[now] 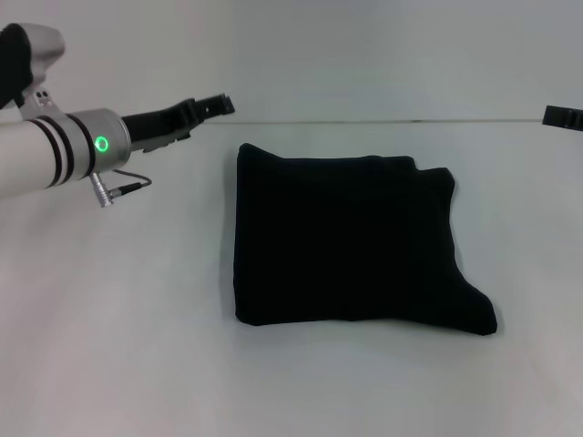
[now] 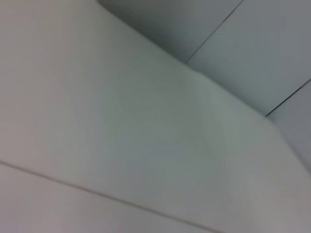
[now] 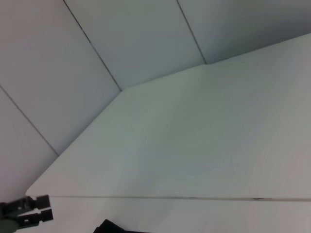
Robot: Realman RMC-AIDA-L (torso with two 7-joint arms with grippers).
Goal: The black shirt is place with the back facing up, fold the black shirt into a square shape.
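The black shirt (image 1: pixel 346 246) lies folded into a rough square at the centre of the head view, flat on the white bench (image 1: pixel 118 346), its left edge straight while its lower right corner juts outward in a loose flap and its top edge steps unevenly toward the upper right. The left claw (image 1: pixel 217 104) hangs above the bench in the upper left of the frame, well apart from the cloth and holding nothing; how far its tips are parted cannot be told from this angle. It shows again in the lower left corner of the right wrist view (image 3: pixel 36 213), far off and just as hard to read. The right claw (image 1: pixel 562 116) is only a dark sliver at the right edge of the head view, clear of the shirt, and whether it is open or closed cannot be told. The left wrist view shows only bare bench and wall panels. Judged from the lie of the cloth, the folding looks nearly finished, with both arms drawn off to the sides. To finish well, the protruding lower right corner would want tucking or a last light fold inward, gripped at the very edge so the layers beneath do not drag, and the ragged top edge squared without lifting the stack. No lettering, brand or label can be read anywhere; the upturned face of the shirt is plain black.
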